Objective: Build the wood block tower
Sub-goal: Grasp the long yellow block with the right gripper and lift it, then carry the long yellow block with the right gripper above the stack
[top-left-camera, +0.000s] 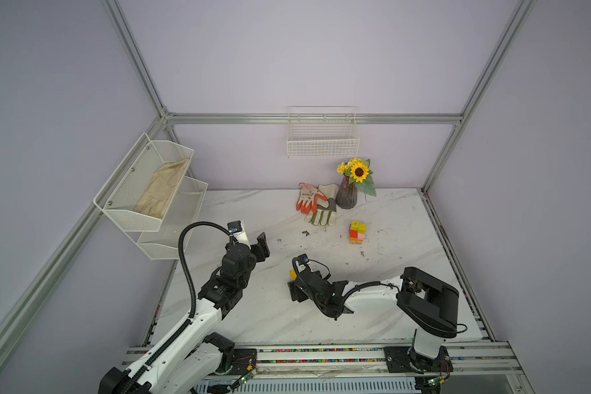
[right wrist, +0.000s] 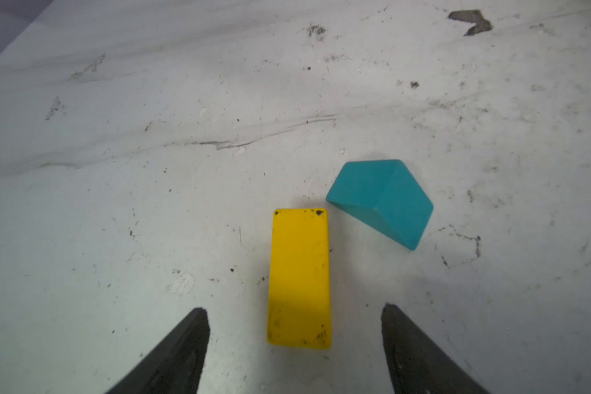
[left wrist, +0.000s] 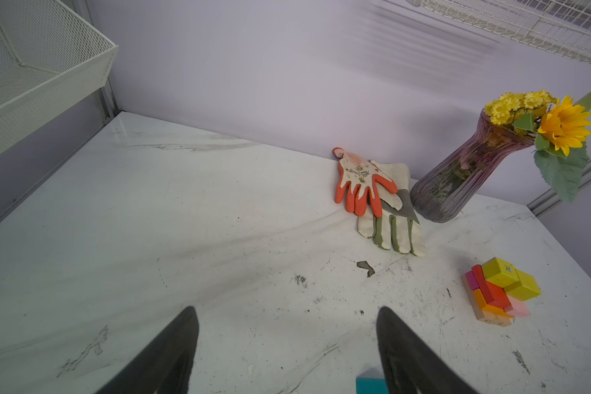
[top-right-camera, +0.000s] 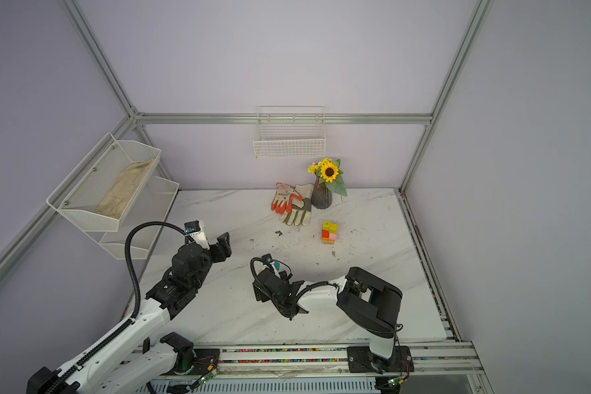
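**Right gripper** (right wrist: 293,307): jaws spread wide and pointing down at the white marble-patterned bench (top-left-camera: 270,324). They straddle the near end of a flat yellow wooden bar (right wrist: 299,278) without touching it, so nothing is held.

**Teal house-shaped wooden block** (right wrist: 381,201): lies on its side just beside the far corner of the yellow bar. The two do not touch.

**Left gripper** (left wrist: 286,307): jaws likewise wide and empty, raised above the bench.

**Landmark:** a dark purple ribbed glass vase (top-left-camera: 346,196) holding a sunflower and small yellow blooms stands at the back edge of the bench.

- **Tower** (top-left-camera: 357,232): stands near the vase, on its robot-facing side. It is a short stack with a tan base, then orange, red, pink and magenta pieces, and two yellow blocks on top. Neither gripper touches it.
- **Loose blocks and right gripper:** the yellow bar and the teal block lie well apart from the vase, toward the robot and to the left in both top views.
- **Left gripper:** farther from the vase again, on the same side.
- **Gloves:** an orange-and-white work glove (top-left-camera: 309,198) lies partly over a cream-and-green gardening glove (top-left-camera: 325,213). Both are just beside the vase, on its left in both top views.
- **Wall fittings:** a white wire basket (top-left-camera: 322,145) hangs on the back wall above the vase. A white two-tier mesh shelf (top-left-camera: 130,208), with a tan cloth in its upper tier, is fixed to the left wall, well apart from the vase.
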Action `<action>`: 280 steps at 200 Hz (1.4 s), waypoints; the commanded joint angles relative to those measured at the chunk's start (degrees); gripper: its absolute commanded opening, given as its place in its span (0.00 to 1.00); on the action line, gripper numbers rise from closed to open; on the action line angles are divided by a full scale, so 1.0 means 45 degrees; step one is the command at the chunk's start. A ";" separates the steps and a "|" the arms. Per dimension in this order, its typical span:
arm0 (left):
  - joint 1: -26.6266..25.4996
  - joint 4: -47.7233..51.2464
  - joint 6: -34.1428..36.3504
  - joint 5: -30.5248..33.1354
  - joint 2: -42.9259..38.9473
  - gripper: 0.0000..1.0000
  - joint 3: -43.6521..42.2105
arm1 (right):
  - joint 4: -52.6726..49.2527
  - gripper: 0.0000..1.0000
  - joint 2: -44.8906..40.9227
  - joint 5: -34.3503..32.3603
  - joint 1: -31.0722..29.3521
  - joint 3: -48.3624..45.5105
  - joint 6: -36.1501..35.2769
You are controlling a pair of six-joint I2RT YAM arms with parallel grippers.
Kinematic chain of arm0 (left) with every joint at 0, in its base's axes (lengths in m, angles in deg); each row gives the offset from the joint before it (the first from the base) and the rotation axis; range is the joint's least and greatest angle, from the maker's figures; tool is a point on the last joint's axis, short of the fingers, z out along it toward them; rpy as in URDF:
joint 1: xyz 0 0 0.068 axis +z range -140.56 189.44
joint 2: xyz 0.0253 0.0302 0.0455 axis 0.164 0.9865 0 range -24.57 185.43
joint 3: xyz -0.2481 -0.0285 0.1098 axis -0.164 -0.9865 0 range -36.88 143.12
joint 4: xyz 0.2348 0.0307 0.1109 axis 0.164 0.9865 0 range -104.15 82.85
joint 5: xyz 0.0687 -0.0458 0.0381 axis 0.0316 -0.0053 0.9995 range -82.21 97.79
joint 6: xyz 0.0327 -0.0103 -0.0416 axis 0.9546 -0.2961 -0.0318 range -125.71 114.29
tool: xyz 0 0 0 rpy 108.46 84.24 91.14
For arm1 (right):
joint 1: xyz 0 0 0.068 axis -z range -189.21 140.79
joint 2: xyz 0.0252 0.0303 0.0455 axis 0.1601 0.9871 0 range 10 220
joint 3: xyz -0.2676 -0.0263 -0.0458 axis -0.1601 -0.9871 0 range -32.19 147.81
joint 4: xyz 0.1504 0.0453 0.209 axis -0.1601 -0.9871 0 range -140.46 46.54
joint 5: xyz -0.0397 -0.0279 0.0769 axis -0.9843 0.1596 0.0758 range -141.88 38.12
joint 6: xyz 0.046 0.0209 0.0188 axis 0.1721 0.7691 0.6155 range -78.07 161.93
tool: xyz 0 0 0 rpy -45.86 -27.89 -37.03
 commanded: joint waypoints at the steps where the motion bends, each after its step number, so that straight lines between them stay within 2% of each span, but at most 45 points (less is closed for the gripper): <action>1: 0.0095 -0.0634 0.0247 0.0025 0.0030 0.80 -0.0370 | -0.0715 0.76 0.0661 -0.0107 0.0005 0.0734 -0.0076; 36: 0.0099 -0.0568 0.0242 -0.0072 0.0179 0.80 -0.0276 | -0.1297 0.66 0.1616 -0.0496 0.0005 0.1695 -0.0448; 85: 0.0093 -0.0548 0.0221 -0.0161 0.0097 0.80 -0.0251 | -0.1788 0.53 0.1506 -0.0821 0.0003 0.2003 -0.0627; 134: 0.0100 -0.0468 0.0208 -0.0168 -0.0008 0.80 -0.0255 | -0.1904 0.16 0.1378 -0.0603 0.0018 0.2089 -0.0784; 165: 0.0099 -0.0517 0.0152 -0.0282 0.0081 0.80 -0.0275 | -0.2328 0.00 0.0978 -0.0241 0.0008 0.2365 -0.0844; 193: 0.0103 -0.0494 0.0033 -0.0400 0.0149 0.80 -0.0245 | -0.2889 0.00 -0.0626 -0.0122 0.0006 0.2344 -0.1274; 217: 0.0101 -0.0450 -0.0026 -0.0410 -0.0100 0.80 -0.0329 | -0.2787 0.00 -0.2654 -0.0276 0.0196 0.2012 -0.2645; 232: 0.0100 -0.0571 -0.0094 -0.0353 -0.0291 0.81 -0.0529 | -0.2771 0.00 -0.3988 0.0389 0.0537 0.1964 -0.4207; 266: 0.0098 -0.0865 -0.0162 -0.0302 -0.0314 0.81 -0.0763 | -0.3526 0.00 -0.6376 -0.0227 0.1140 0.2471 -0.5812; 275: 0.0100 -0.0863 -0.0180 -0.0360 -0.0271 0.81 -0.0762 | -0.3912 0.00 -0.6677 0.0072 0.1399 0.2843 -0.6087; 280: 0.0102 -0.0889 -0.0199 -0.0376 -0.0233 0.81 -0.0763 | -0.3992 0.00 -0.6807 0.1193 0.1575 0.2983 -0.6567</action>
